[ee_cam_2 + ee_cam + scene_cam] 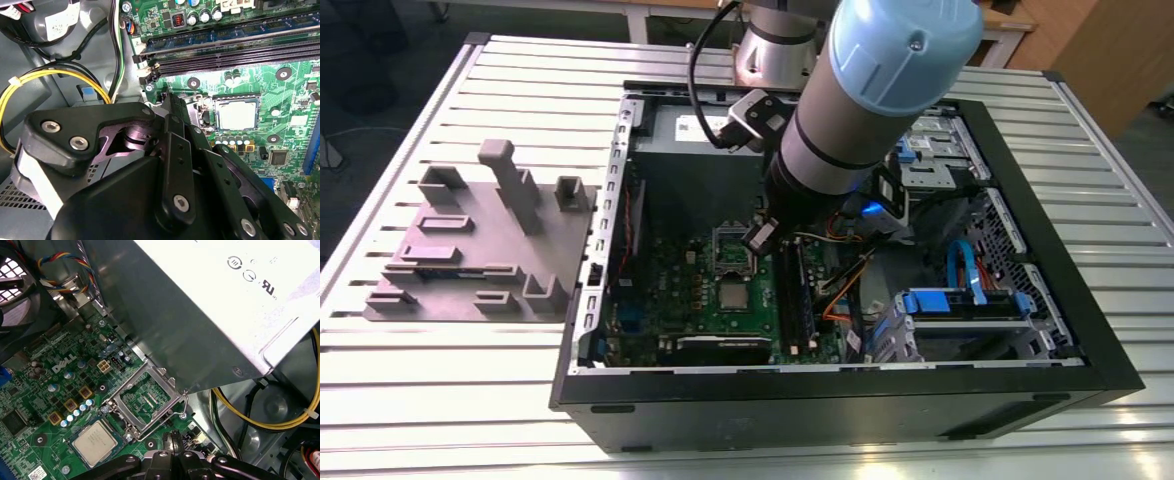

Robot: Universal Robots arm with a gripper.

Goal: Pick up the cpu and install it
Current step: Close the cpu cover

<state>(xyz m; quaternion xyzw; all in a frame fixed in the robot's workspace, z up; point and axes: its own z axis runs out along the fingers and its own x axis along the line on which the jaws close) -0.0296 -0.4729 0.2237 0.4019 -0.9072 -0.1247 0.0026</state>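
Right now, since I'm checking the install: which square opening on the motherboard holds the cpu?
The socket, with the silvery cpu lying in it. The metal load frame beside it stands open and empty, green motherboard showing through.

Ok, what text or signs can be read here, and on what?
On the motherboard: a white brand logo, left unquoted; other markings too small.
On the power supply label: round symbols, washed out, unreadable.
On the cpu: faint print, too small to read.
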